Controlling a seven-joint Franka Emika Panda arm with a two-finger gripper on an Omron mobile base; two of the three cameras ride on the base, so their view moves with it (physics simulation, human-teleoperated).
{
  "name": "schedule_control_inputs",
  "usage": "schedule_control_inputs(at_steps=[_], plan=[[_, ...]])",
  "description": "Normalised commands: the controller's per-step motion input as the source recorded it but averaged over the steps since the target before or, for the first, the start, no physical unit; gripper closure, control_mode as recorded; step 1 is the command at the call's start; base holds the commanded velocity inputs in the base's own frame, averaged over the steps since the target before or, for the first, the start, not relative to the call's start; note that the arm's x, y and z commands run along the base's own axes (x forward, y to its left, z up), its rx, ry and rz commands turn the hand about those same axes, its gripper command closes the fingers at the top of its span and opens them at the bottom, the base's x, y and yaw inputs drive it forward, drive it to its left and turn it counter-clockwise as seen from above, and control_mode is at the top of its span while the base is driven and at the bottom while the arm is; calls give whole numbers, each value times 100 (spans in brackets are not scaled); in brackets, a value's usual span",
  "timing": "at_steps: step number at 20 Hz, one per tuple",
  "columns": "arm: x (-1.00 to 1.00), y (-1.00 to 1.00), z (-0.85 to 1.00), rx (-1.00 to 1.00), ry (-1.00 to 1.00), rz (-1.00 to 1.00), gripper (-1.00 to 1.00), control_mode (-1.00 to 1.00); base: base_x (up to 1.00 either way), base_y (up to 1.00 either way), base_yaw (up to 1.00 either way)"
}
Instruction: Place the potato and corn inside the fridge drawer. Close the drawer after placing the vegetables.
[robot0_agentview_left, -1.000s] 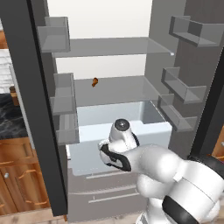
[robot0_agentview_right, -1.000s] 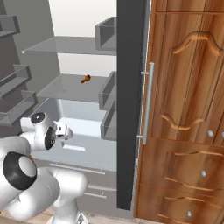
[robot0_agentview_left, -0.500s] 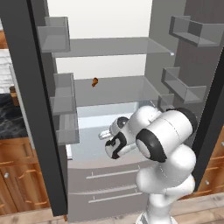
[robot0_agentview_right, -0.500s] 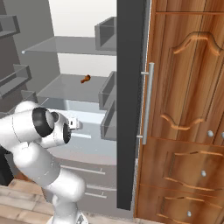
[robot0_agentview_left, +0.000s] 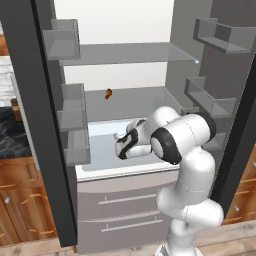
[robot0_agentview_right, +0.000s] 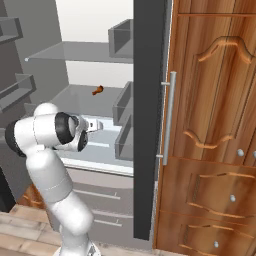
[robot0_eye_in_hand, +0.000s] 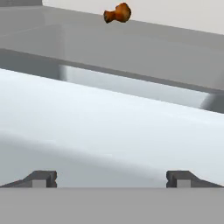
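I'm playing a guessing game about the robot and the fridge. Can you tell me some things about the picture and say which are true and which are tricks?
1. The fridge drawer is pushed in. True.
2. The gripper is squeezing a yellow corn cob. False: its fingers stand apart with nothing between them.
3. A small brown thing sits on the glass shelf above the drawer. True.
4. The gripper is in front of the drawer. True: in the left base view the hand is at the front of the pale bin.
5. The wooden cabinet beside the fridge has its door wide open. False: it is shut.
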Motion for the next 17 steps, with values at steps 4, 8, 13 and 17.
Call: schedule_control_inputs(at_steps=[4, 8, 13, 17], plan=[[97, 18, 8, 0, -8, -8, -100, -100, 0, 0, 0], [47, 15, 0, 0, -12, -7, -100, -100, 0, 0, 0], [-99, 21, 23, 0, -16, -7, -100, -100, 0, 0, 0], [-100, 16, 53, 0, -7, -7, -100, -100, 0, 0, 0]])
